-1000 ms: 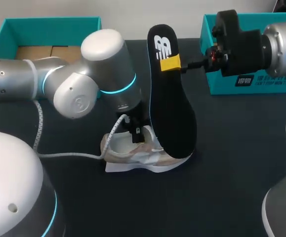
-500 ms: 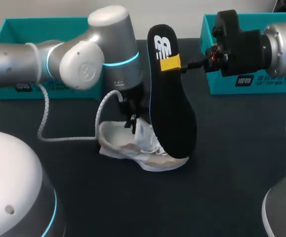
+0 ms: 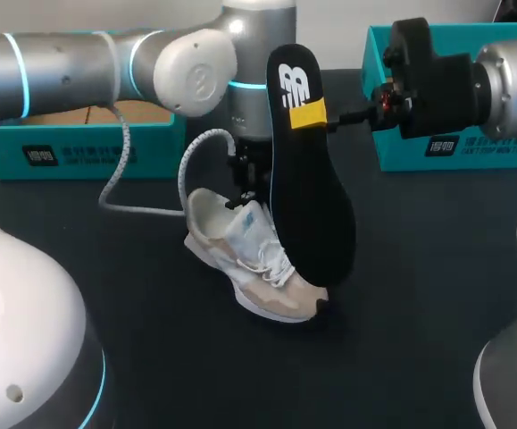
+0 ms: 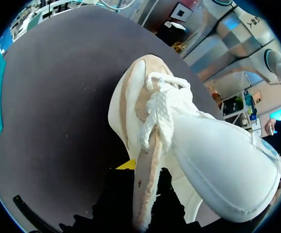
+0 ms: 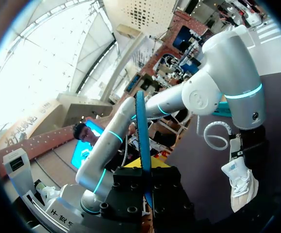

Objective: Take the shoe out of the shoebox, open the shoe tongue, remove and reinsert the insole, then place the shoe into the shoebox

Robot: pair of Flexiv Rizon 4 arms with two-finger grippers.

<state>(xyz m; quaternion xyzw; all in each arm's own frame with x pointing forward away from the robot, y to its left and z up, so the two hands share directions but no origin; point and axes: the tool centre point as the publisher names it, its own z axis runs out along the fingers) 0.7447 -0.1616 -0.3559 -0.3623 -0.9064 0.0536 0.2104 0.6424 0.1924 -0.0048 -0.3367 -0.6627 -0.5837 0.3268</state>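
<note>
A beige and white shoe [image 3: 254, 264] lies on the dark table, toe toward the front right. My left gripper [image 3: 247, 186] is at its opening and is shut on the shoe. In the left wrist view the gripper [image 4: 142, 182] pinches the beige edge of the upper [image 4: 147, 160] beside the white laces [image 4: 162, 102]. My right gripper [image 3: 319, 116] is shut on the black insole [image 3: 312, 197], which is held in the air high above the table. In the right wrist view the insole [image 5: 141, 131] shows edge-on between the fingers of that gripper [image 5: 142, 167], with the shoe [image 5: 239, 187] ahead.
A teal shoebox [image 3: 88, 147] stands at the back left, behind my left arm. A second teal box [image 3: 454, 152] sits at the back right, under my right arm. The left arm's white cable [image 3: 187, 170] loops over the table beside the shoe.
My left arm has swung toward the back and turned the shoe, so its toe now points front right. The right arm and the insole have not moved.
</note>
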